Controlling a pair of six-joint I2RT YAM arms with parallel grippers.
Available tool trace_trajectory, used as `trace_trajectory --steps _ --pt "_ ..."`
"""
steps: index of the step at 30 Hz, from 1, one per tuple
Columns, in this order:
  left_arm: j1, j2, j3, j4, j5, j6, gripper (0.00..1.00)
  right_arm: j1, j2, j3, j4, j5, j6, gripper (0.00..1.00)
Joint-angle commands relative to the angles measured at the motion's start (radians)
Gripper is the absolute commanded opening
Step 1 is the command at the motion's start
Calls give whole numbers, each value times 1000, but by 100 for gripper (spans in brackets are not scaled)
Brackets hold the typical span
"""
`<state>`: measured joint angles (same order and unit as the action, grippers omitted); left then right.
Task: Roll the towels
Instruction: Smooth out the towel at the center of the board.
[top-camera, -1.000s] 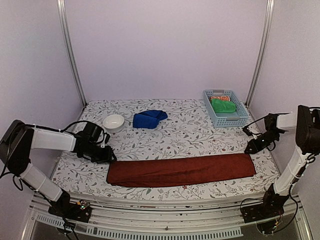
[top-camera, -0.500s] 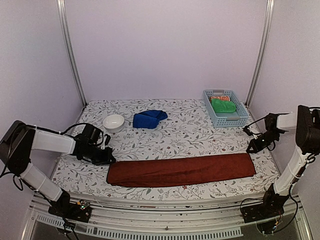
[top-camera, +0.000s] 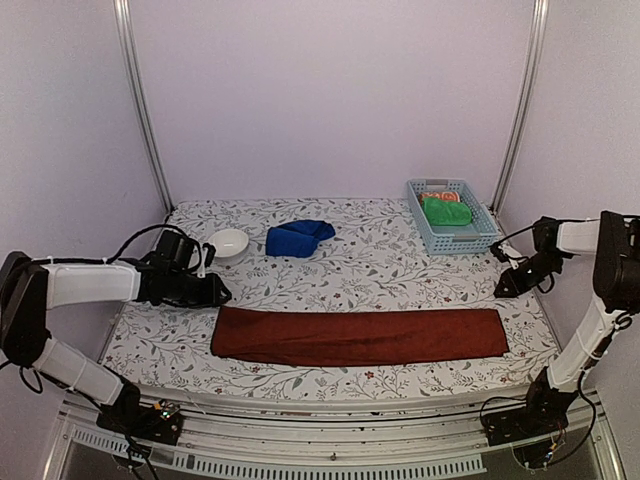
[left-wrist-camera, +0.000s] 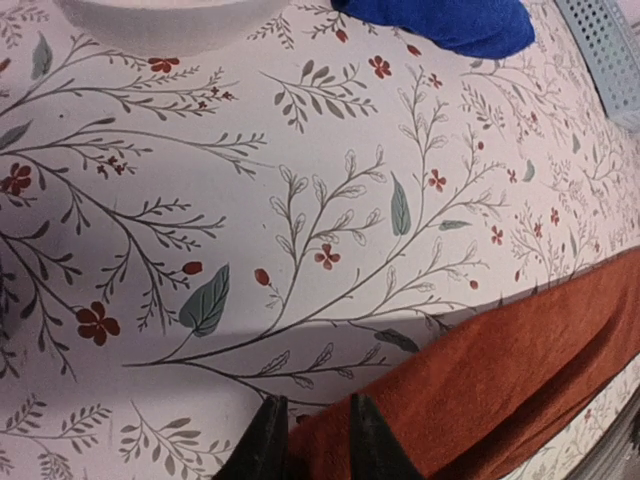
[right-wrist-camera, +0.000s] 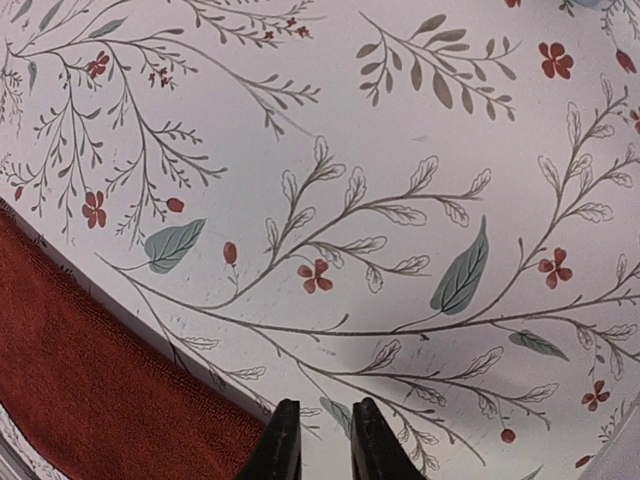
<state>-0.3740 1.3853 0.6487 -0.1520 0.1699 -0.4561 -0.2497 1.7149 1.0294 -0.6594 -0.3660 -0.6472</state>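
The dark brick-red towel (top-camera: 360, 336) lies flat and stretched lengthwise along the near part of the table. The blue towel (top-camera: 298, 238) sits bunched up at the back middle. My left gripper (top-camera: 218, 295) hovers just behind the red towel's left end. In the left wrist view the gripper (left-wrist-camera: 315, 445) is open a narrow gap, and the red towel's (left-wrist-camera: 500, 370) corner shows between the fingers. My right gripper (top-camera: 503, 288) is just behind the towel's right end. It (right-wrist-camera: 323, 440) is narrowly open over bare tablecloth, with the red towel (right-wrist-camera: 80, 370) to its left.
A white bowl (top-camera: 227, 243) stands left of the blue towel, close behind my left arm. A light blue basket (top-camera: 455, 243) at the back right holds a green cloth (top-camera: 446, 211) and an orange patterned cloth (top-camera: 438, 196). Metal posts rise at both back corners.
The red towel's left end has shifted toward the back, so the towel now lies straight. Both grippers moved back off its ends, closing and then parting slightly.
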Motion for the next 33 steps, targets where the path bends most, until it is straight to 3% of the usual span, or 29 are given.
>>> trace_trajectory --steps 1,5,9,21,33 --pt "4 7 7 -127 9 -12 35 -2 -22 -18 -91 -19 -31 25" --pt "5 -23 -56 -105 -49 -36 46 -2 -26 -55 -83 -17 -47 28" --pt "6 0 -47 -79 -51 -60 47 -1 10 -53 -80 -55 -45 29" --pt "6 138 -13 0 -8 -26 34 5 71 -55 -65 -29 -41 28" --pt "6 172 -21 30 -13 -6 21 5 69 -81 -60 -3 -42 5"
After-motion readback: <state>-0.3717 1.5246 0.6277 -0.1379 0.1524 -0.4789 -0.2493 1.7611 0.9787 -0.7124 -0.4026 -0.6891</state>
